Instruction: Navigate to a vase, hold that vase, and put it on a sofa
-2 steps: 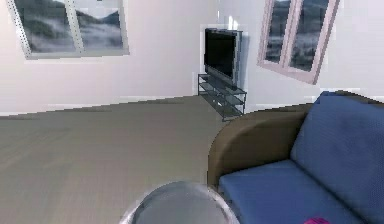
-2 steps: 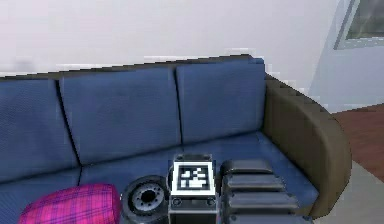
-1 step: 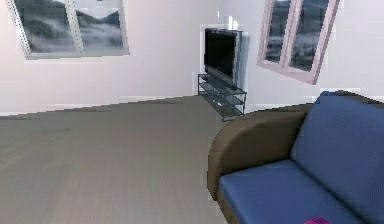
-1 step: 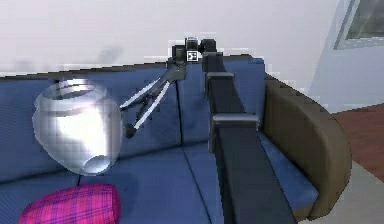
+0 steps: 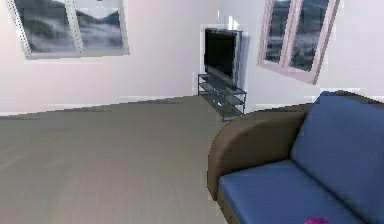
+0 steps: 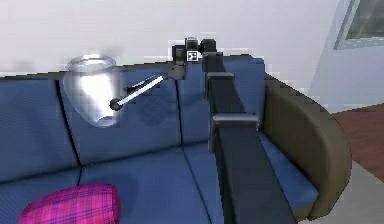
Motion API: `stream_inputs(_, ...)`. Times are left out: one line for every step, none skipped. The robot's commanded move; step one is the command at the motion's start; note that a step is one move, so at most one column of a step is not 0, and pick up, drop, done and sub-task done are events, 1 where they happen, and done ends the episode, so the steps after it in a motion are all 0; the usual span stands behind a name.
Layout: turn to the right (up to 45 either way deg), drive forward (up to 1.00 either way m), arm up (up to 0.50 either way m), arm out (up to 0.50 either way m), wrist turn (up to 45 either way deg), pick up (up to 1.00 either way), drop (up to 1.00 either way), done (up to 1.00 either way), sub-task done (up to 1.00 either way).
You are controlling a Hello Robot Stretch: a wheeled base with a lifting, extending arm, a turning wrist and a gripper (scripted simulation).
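A clear glass vase (image 6: 94, 89) hangs at the far end of my gripper (image 6: 119, 101), in front of the backrest of the blue sofa (image 6: 150, 145) and clear of its seat cushions. The gripper holds the vase. My dark arm (image 6: 235, 135) reaches out over the sofa seat from the bottom edge of the arm side view. In the forward view the same blue sofa (image 5: 335, 150), with its brown rounded armrest (image 5: 245, 135), stands at the right.
A pink plaid cushion (image 6: 70, 205) lies on the sofa seat at the arm side view's lower left. A television (image 5: 221, 55) stands on a glass stand (image 5: 222, 98) in the far corner. Windows (image 5: 70, 25) (image 5: 298, 38) are set in the walls. Bare floor (image 5: 100, 160) stretches across the forward view's left.
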Motion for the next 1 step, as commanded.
stream_inputs(0.0,0.00,0.00,0.00,15.0,0.00,0.00,0.00,0.00)
